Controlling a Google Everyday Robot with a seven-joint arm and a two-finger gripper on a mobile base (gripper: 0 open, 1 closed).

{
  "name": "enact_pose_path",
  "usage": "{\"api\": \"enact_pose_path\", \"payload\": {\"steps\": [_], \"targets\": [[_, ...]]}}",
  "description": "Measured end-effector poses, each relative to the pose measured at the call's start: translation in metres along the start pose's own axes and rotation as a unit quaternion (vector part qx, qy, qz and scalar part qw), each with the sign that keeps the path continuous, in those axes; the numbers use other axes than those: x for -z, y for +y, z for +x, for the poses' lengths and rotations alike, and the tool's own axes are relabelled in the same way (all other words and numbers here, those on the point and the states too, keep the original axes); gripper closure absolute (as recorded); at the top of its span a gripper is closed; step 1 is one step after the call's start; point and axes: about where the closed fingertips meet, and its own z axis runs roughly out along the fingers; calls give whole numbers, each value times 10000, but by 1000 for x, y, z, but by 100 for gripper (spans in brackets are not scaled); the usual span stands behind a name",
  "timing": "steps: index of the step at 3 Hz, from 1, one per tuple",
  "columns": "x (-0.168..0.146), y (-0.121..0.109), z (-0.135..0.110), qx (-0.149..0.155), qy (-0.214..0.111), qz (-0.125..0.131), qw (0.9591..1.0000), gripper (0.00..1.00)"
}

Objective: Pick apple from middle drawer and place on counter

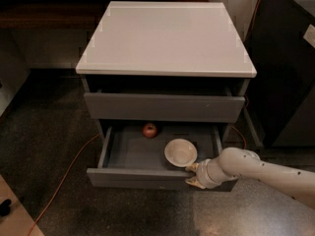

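Dark speckled floor (pixel 44 132), dim room, low grey cabinet standing on it. All positions below are taken from the drawer (pixel 142 178).

- Drawer: second level of the cabinet, standing open, its flat front towards me. Dark grey inside, shallow.
- Above drawer: a taller grey drawer front (pixel 164 107), open only a little. Above that, the white square worktop (pixel 165 38), matte, edges overhanging slightly.
- Apple (pixel 149 130): inside drawer, at the back, a little left of centre, partly under the front above. Small, red. Apart from everything else in there.
- Bowl (pixel 180 152): inside drawer, right of centre and nearer the front. White, round, shallow, upright. Well apart from apple.
- End effector (pixel 193 175): at the drawer's front panel, right part, just beside the bowl. One pale tip sits over the inner side of the top edge, the other on the outer face; it is clamped on the panel.
- Arm (pixel 266 168): cream, thick, reaches in from the right of the drawer and low.
- Orange cable (pixel 69 173): on the floor left of drawer, running under the cabinet.
- Right of drawer: a large black unit (pixel 280 73).
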Motion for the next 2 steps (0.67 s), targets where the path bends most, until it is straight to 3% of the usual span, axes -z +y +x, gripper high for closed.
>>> {"api": "enact_pose_path", "payload": {"steps": [2], "targets": [[19, 37, 3, 20, 110, -80, 9999, 100]]}}
